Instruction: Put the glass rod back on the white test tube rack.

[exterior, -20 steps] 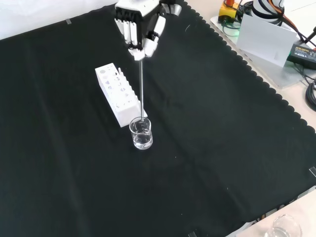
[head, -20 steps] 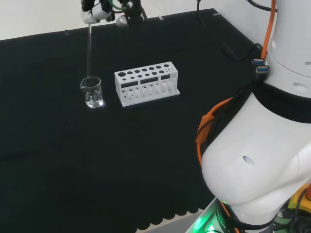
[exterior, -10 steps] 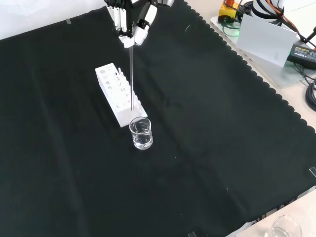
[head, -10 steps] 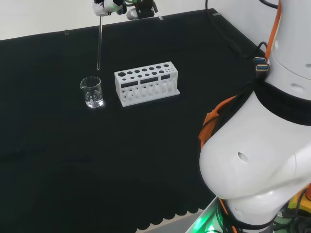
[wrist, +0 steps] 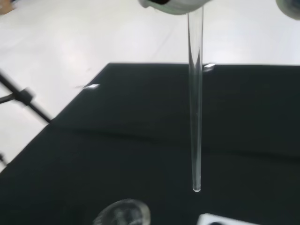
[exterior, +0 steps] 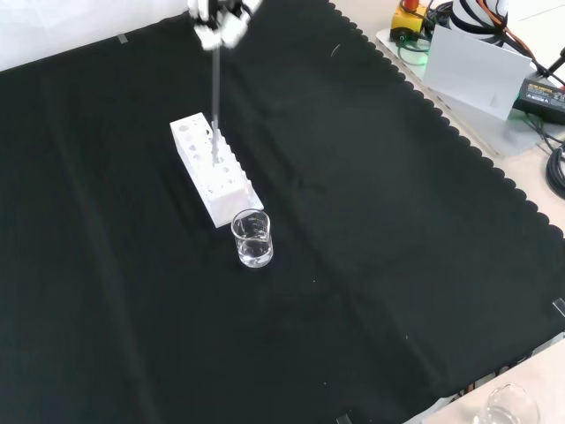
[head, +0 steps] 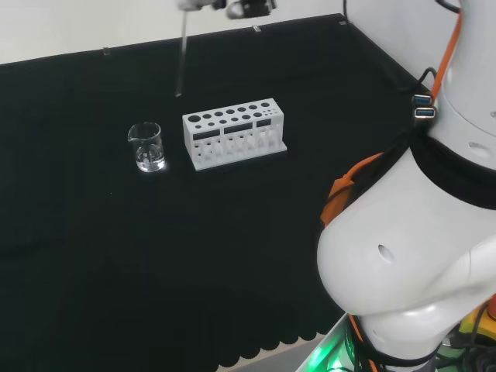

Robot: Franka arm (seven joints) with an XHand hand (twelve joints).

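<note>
glass rod (wrist: 195, 112) upright above rack (head: 234, 132)

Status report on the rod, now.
Hand shut on glass rod, rod hanging upright, clear of the beaker. White rack below, holes open. Nothing in the way.
</note>
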